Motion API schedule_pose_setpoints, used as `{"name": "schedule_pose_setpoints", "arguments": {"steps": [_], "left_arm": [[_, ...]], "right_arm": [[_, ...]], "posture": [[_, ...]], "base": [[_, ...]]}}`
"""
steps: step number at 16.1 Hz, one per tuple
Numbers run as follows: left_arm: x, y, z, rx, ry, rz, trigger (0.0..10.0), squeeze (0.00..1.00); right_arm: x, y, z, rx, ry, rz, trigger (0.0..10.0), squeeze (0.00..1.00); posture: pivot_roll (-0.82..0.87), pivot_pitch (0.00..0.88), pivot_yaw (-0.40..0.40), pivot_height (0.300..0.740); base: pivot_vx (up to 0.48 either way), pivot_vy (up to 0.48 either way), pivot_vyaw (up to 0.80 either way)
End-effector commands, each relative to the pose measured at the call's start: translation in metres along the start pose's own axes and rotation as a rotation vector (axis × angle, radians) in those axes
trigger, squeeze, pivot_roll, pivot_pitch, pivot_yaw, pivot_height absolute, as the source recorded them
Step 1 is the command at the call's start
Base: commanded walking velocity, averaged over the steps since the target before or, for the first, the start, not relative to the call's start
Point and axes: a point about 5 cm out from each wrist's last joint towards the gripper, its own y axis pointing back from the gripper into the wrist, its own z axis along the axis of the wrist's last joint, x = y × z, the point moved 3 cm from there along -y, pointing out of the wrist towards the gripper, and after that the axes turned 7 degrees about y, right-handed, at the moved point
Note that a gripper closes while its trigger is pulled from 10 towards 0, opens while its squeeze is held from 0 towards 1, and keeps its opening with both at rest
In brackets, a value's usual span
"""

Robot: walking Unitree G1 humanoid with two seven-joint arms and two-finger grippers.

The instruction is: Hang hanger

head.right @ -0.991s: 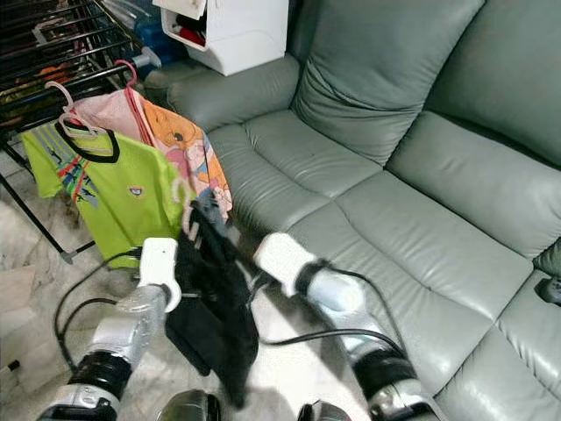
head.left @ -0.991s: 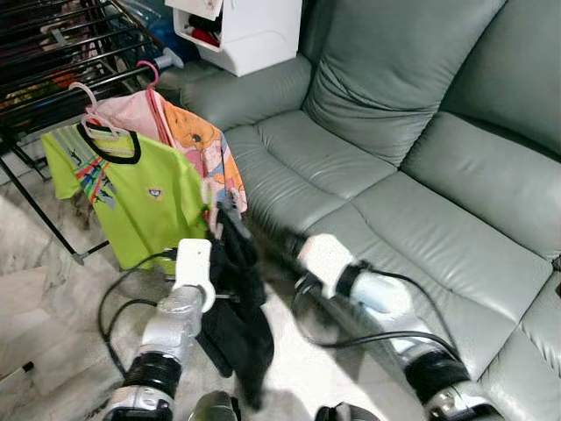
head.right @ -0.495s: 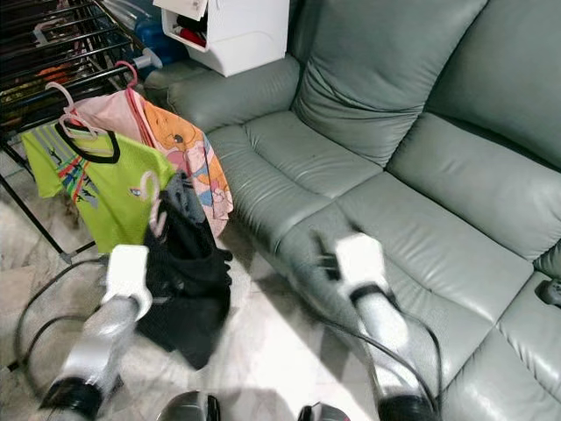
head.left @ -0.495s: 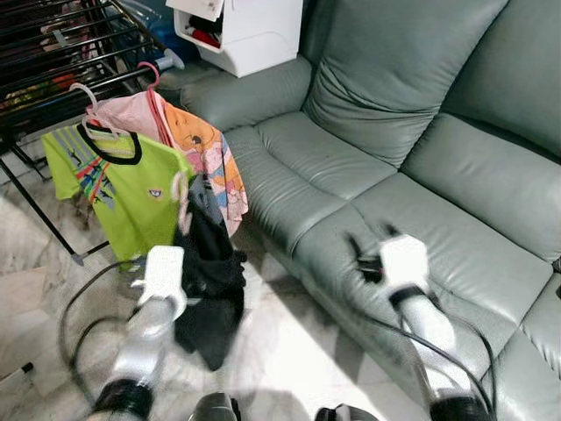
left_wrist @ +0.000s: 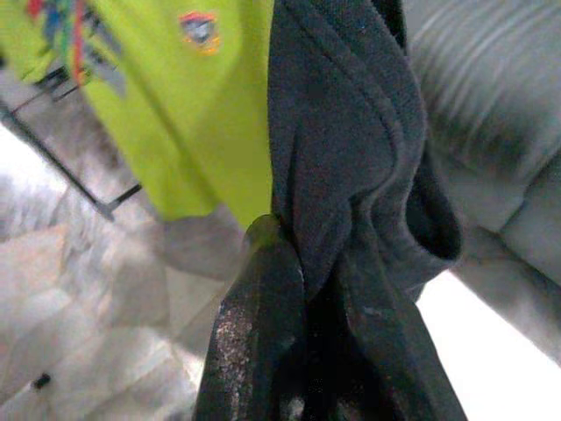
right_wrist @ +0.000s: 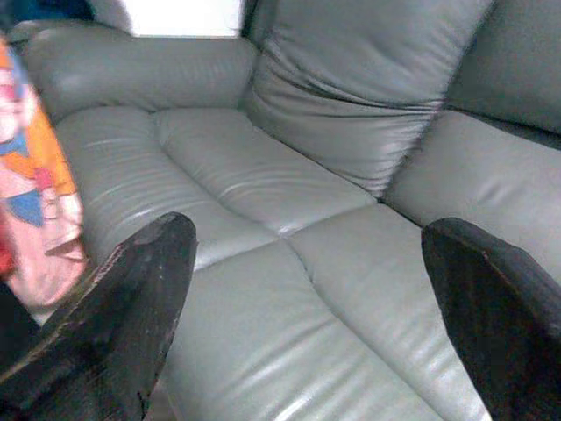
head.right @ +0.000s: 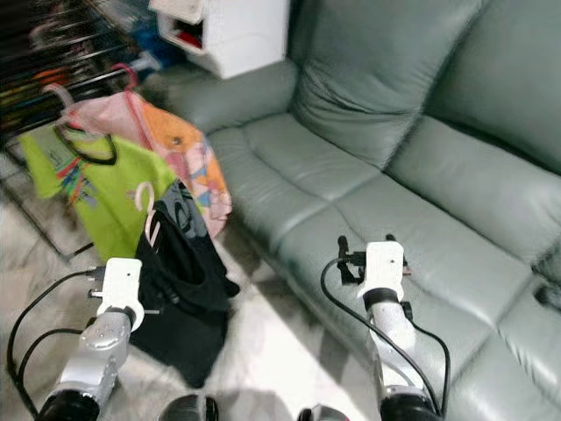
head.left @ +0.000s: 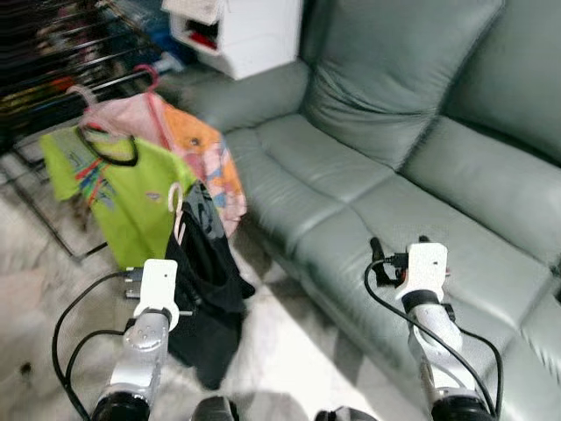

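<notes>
Left claw carrying the black garment on its hanger toward the rack; right claw now clear of it.

My left claw (head.left: pixel 180 303), lower left of frame, is clamped shut on the black garment (head.left: pixel 203 289), whose white hanger (head.left: pixel 174 209) hook pokes up above it. A second ago my right claw (head.left: pixel 396 254) was at the garment too; it has pulled back and now hovers wide open and empty over the grey sofa (head.left: pixel 351 167), lower right. The load has swung left, closer to the green shirt (head.left: pixel 118 193) hanging on the drying rack (head.left: pixel 53 61) at upper left. Looks like a one-handed carry now; the hook is not yet on a bar.
</notes>
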Motion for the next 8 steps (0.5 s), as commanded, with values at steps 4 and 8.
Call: {"name": "schedule_pose_setpoints", "arguments": {"steps": [4,8], "left_arm": [[0.016,0.003,0.008,-0.06,0.015,0.047,10.0,0.0],[0.014,0.002,0.009,-0.065,0.026,0.059,10.0,0.0]], "right_arm": [[0.011,0.004,-0.011,0.049,-0.011,0.055,10.0,0.65],[0.012,-0.004,-0.006,0.038,0.005,0.075,10.0,0.64]], "posture": [[-0.04,0.0,0.031,0.74],[-0.05,0.0,0.033,0.74]], "base": [[0.0,0.0,0.8],[0.0,0.0,0.8]]}}
